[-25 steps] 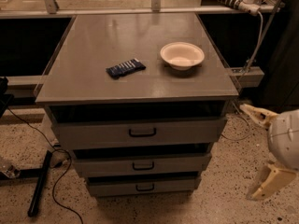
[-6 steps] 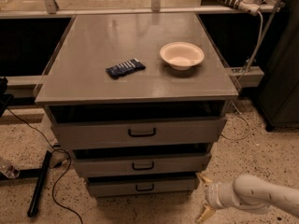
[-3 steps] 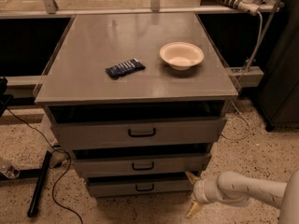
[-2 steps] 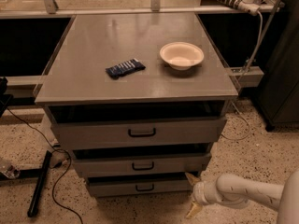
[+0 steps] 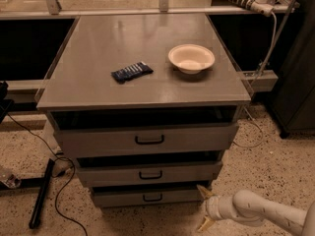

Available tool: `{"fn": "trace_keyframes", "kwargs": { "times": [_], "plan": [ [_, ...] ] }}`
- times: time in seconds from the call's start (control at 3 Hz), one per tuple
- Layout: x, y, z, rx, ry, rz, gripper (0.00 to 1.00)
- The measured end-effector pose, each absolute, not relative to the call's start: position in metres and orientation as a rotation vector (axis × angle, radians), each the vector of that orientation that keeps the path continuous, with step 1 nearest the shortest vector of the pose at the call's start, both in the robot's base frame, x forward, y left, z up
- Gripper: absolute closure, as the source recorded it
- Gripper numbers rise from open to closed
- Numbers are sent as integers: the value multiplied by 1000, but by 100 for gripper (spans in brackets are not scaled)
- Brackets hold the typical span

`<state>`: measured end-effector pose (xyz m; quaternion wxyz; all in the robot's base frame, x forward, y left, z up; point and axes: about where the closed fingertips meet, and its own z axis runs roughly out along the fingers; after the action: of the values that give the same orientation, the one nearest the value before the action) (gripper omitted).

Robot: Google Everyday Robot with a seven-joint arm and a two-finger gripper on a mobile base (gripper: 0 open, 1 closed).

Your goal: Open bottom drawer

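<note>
Gripper [image 5: 203, 208]: cream, pointed fingers spread apart, holding nothing, low right, just beside bottom drawer [image 5: 118, 198] right end. Flat grey metal front w/ black loop handle [image 5: 152, 197].

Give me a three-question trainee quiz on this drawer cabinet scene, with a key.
1. True or false: the open gripper, low by the floor just right of the bottom drawer, is gripping its handle.
2. What lies on the cabinet top beside the bowl? A) dark packet B) mug C) sponge
3. How many drawer fronts show a handle?
Key: 1 false; 2 A; 3 three.
</note>
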<state>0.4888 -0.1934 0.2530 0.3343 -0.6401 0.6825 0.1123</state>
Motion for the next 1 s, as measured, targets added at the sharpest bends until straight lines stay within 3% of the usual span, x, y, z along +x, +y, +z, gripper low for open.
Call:
{"fn": "trace_keyframes", "kwargs": {
  "times": [1.0],
  "plan": [
    [521,-182,219,-1680,1781,284,0]
  ]
}}
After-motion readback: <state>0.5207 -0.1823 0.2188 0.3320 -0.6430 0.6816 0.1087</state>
